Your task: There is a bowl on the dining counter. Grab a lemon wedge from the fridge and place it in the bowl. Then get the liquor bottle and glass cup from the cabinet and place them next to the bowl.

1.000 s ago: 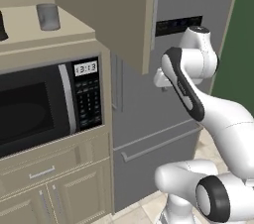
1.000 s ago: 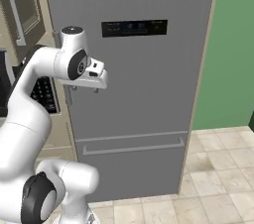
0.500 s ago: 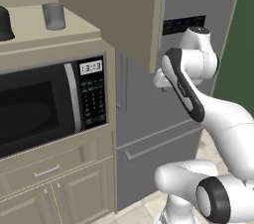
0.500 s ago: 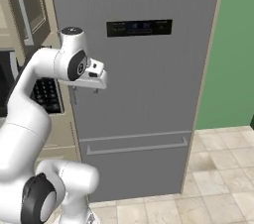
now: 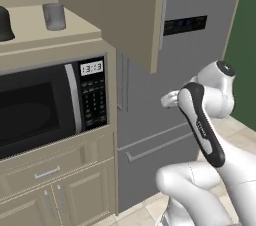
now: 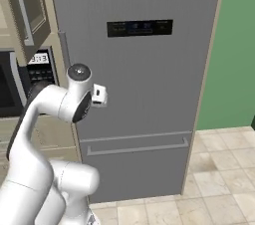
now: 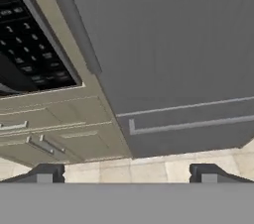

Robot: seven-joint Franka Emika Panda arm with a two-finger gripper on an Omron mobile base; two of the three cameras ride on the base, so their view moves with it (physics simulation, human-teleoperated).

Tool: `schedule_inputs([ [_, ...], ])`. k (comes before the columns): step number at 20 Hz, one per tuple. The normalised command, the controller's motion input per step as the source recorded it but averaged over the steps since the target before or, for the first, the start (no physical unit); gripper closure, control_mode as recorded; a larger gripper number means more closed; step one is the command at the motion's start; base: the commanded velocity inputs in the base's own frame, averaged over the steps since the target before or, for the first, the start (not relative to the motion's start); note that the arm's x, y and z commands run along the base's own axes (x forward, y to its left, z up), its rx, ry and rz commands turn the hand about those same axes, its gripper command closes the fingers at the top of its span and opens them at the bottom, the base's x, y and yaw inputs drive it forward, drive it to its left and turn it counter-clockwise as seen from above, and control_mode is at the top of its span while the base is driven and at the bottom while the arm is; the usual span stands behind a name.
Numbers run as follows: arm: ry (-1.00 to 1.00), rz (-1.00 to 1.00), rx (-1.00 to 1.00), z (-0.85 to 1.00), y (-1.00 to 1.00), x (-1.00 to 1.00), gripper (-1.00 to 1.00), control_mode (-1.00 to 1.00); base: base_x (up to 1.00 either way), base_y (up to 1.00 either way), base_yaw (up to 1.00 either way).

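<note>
The grey fridge (image 6: pixel 144 69) stands shut in front of me, with a dark display panel (image 6: pixel 139 28) on its door. Left of it the cabinet (image 5: pixel 115 10) hangs open. On its shelf stand the glass cup (image 5: pixel 54 16) and the dark liquor bottle (image 5: pixel 5 24). My gripper (image 7: pixel 126 174) is open with nothing between its fingertips (image 7: pixel 45 173). It hangs close to the fridge's left edge (image 6: pixel 99 95), at the height of the microwave. The hand view looks down at the fridge's upright handle (image 7: pixel 74 25) and drawer handle (image 7: pixel 188 124). The bowl, lemon wedge and dining counter are out of view.
A black microwave (image 5: pixel 45 105) with a keypad sits under the cabinet shelf, above beige drawers and doors (image 5: pixel 55 185). The open cabinet door juts out near the fridge's upper left. A green wall (image 6: pixel 234 50) and tiled floor (image 6: pixel 224 169) lie to the fridge's right.
The arm has lowered, bringing the hand down from just below the display panel to microwave height. The views have shifted slightly with the base.
</note>
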Motion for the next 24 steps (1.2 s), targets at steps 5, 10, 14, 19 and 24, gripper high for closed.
schedule_inputs([
  [5,-0.46,0.39,0.0,-0.35,0.11,0.01,-1.0,-1.0,0.0,0.0,0.0],
  [10,-0.54,0.16,0.0,0.09,0.06,0.0,-1.0,-1.0,0.0,0.0,0.0],
  [14,-0.39,0.04,0.0,0.35,0.32,0.01,-1.0,-1.0,0.0,0.0,0.0],
  [19,-0.29,0.04,0.0,0.22,0.36,0.1,-1.0,-1.0,0.0,0.0,0.0],
  [24,-0.11,0.06,0.03,0.0,0.42,0.12,-1.0,-1.0,0.0,0.0,0.0],
])
